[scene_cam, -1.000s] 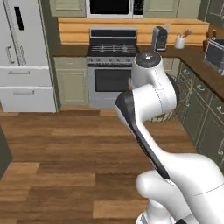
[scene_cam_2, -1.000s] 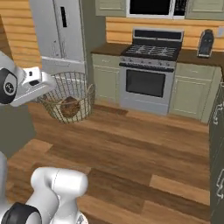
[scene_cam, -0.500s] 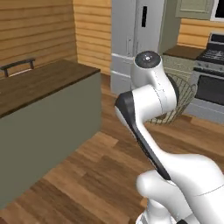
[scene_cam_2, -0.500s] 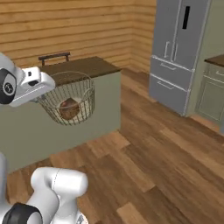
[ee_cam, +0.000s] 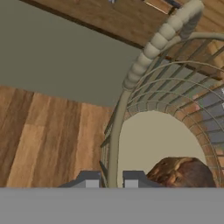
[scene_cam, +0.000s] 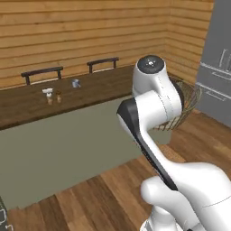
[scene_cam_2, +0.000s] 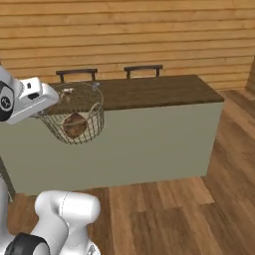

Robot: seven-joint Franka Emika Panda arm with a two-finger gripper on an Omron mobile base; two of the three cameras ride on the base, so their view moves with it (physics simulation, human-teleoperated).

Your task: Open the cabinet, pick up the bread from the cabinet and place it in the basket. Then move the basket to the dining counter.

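Your pincer [ee_cam: 112,179] is clenched on the rim of the basket [scene_cam_2: 74,119], one finger on each side of the wire, and the basket hangs in the air off its front. The bread [scene_cam_2: 74,125] lies on the basket's pale base, just below and beyond your fingertips [ee_cam: 91,180]. Ahead of the pincer runs the dining counter [scene_cam_2: 149,92], its dark top carrying small items [scene_cam: 53,94], two chairs [scene_cam_2: 76,73] behind it.
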